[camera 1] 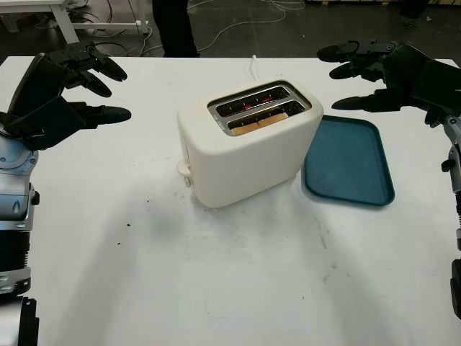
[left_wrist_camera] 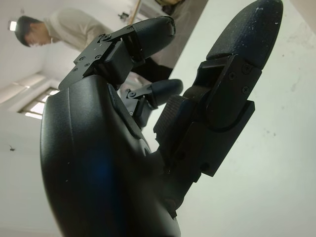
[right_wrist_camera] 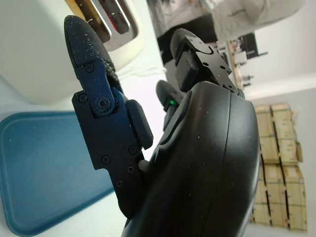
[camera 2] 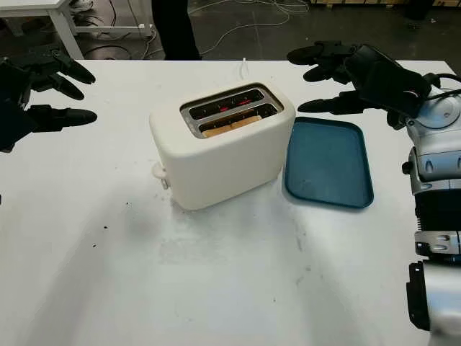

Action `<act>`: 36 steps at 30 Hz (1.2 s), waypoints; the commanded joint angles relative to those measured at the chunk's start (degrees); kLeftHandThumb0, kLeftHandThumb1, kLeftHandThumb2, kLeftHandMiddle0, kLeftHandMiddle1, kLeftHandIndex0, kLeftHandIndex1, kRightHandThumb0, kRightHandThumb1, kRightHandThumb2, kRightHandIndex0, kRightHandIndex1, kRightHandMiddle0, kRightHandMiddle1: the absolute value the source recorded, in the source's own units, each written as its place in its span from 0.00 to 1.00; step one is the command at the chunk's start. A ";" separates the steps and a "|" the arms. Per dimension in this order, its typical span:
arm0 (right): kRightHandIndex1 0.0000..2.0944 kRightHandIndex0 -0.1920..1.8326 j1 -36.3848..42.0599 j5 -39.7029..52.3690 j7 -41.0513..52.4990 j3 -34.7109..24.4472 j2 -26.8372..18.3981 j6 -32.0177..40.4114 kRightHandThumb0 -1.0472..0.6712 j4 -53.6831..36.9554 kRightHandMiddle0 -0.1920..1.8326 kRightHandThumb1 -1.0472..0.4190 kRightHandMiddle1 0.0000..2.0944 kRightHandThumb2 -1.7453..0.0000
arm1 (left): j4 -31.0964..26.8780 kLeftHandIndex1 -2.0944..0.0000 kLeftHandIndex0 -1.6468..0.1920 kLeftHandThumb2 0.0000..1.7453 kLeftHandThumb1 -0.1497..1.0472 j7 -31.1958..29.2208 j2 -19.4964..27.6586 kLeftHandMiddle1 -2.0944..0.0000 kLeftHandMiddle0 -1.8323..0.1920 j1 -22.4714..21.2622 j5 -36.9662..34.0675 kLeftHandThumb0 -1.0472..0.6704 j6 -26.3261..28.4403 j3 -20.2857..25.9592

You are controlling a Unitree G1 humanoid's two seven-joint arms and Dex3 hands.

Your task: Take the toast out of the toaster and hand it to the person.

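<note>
Toaster point(camera 1: 248, 144): cream, mid-table point(camera 1: 216, 288). Toast point(camera 1: 258, 122): seated in near slot, top edge exposed for pinching. Blue tray point(camera 1: 349, 162): just right of toaster. Left hand point(camera 1: 72, 94), right hand point(camera 1: 374, 72): open, holding nothing, flanking toaster, well apart. Person point(camera 1: 175, 27): beyond far edge, likely awaiting handover.

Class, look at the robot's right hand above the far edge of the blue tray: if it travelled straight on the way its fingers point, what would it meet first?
Probably the toaster: the open right hand points across the table toward its top. Depth is unclear, so it might pass just above or behind the slots.
</note>
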 commanded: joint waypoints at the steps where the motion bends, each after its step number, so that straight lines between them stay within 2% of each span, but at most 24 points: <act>1: 0.39 0.09 -0.71 0.04 -0.26 0.01 0.15 -0.36 0.15 -0.37 0.24 0.17 0.10 1.00 | -0.28 0.48 0.62 0.00 0.74 0.26 0.14 0.40 0.67 0.12 -0.13 0.00 -0.35 0.24; 20: 0.38 0.09 -1.07 0.39 0.40 -0.08 0.21 -1.06 0.17 -0.10 0.22 0.17 0.12 1.00 | 1.09 0.48 0.62 0.00 0.75 0.10 0.24 0.41 0.66 -0.55 -0.24 0.00 -1.91 -0.03; 36: 0.38 0.09 -0.85 0.37 0.37 -0.04 0.13 0.15 0.17 -0.55 0.21 0.16 0.14 1.00 | 0.56 0.48 0.62 0.00 0.74 0.29 0.02 0.40 0.67 -0.30 -0.29 0.00 -1.12 0.04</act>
